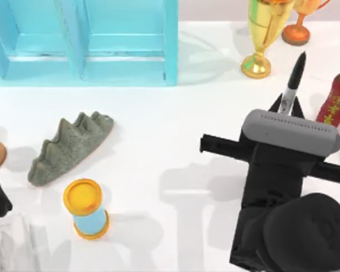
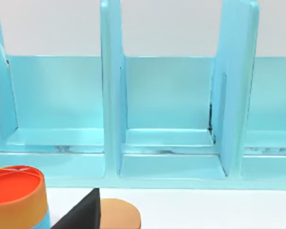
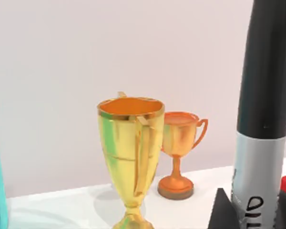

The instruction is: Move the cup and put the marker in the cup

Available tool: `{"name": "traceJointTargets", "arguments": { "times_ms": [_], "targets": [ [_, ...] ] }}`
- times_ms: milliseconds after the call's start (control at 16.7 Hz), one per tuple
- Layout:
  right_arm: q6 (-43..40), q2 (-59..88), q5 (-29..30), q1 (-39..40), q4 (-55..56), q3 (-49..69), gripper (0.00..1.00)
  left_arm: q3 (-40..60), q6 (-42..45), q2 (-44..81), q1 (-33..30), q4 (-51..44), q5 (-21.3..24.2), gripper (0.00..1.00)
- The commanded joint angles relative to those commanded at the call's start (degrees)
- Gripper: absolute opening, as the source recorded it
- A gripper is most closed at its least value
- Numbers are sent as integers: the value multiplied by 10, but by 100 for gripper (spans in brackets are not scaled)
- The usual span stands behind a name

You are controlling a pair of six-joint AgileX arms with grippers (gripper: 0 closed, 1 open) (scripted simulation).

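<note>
Right gripper: pinching the marker, right side of worktop, near gold trophy.
Left gripper: finger state unclear.

The top view looks straight down on the white table, with the blue shelf rack at eleven o'clock and the gold trophy at one o'clock. The left wrist view sits low and close, facing level into the rack's compartments. The right wrist view, also low, faces the back wall, close behind the marker, and shares the gold trophy and the bronze trophy with the top view.
</note>
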Motion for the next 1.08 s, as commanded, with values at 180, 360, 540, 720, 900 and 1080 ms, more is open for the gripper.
{"name": "traceJointTargets", "arguments": {
  "times_ms": [180, 360, 540, 720, 900, 1080],
  "targets": [
    [25, 0, -11, -13, -25, -1, 0, 0, 0, 0, 0, 0, 0, 100],
    [50, -1, -22, -24, -50, -1, 0, 0, 0, 0, 0, 0, 0, 100],
    [75, -2, -33, -37, -76, -1, 0, 0, 0, 0, 0, 0, 0, 100],
    [103, -2, -45, -48, -102, -1, 0, 0, 0, 0, 0, 0, 0, 100],
    [108, -1, -47, -51, -107, -1, 0, 0, 0, 0, 0, 0, 0, 100],
    [108, -1, -47, -51, -107, -1, 8, 0, 0, 0, 0, 0, 0, 100]
  ]
}}
